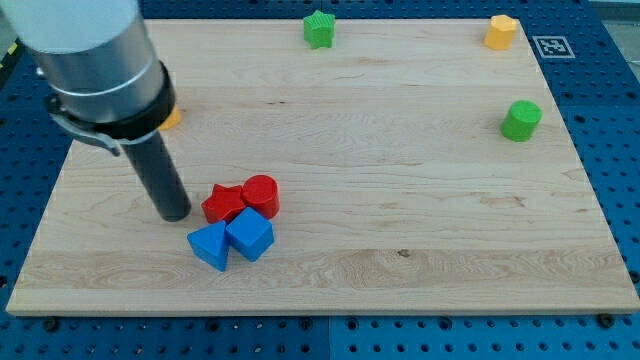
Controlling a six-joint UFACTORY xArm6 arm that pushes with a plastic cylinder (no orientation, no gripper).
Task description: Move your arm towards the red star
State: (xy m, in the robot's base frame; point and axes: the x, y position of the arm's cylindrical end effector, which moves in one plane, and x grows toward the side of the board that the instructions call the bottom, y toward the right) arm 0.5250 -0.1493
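The red star point(224, 203) lies on the wooden board point(400, 200) at the lower left of the middle. A red cylinder point(261, 194) touches its right side. A blue cube point(249, 235) and a blue triangle-like block point(209, 246) sit just below it. My tip point(177, 214) rests on the board just left of the red star, a small gap apart from it.
A green star point(319, 29) is at the view's top middle. A yellow block point(501, 32) is at the top right. A green cylinder point(521, 120) is at the right. A yellow block point(172, 120) peeks out behind the arm at the left.
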